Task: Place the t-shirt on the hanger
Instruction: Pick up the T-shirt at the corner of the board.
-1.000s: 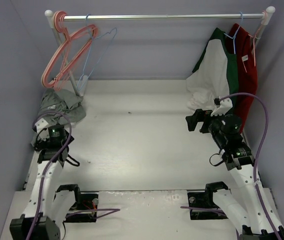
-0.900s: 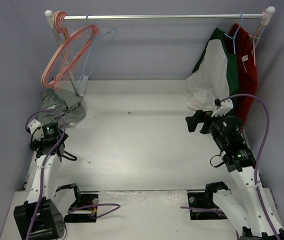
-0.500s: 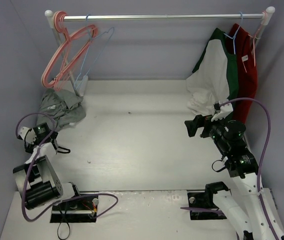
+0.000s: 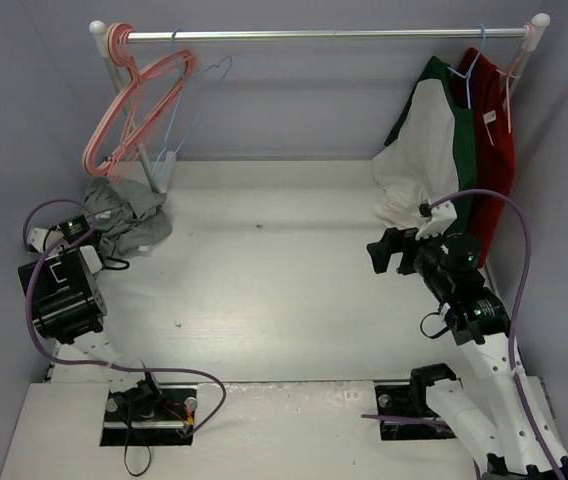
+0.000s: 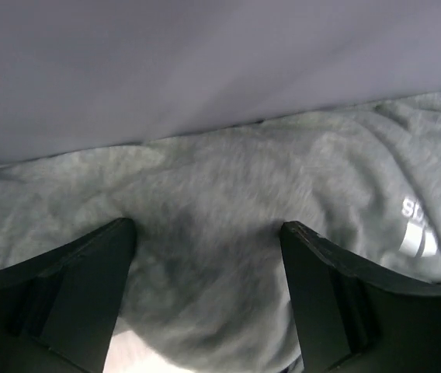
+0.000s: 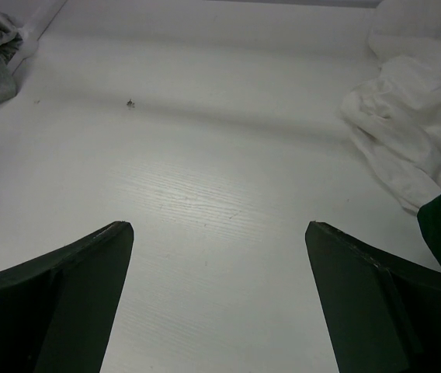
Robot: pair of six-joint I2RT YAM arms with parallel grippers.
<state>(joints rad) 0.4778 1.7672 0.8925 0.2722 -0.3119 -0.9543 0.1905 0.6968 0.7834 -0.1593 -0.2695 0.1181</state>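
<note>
t-shirt (image 5: 228, 167), just beyond left end effector (image 5: 207, 227)

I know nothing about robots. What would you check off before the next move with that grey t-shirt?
1. Left end effector open: ok, jaws wide apart.
2. Aimed at the t-shirt: ok, grey cloth lies right ahead between its fingers.
3. T-shirt gripped: not ok, nothing held yet.
4. Hanger free: ok, the light-blue one hangs bare on the rail.
5. Right end effector open and empty: ok, above bare table.
</note>
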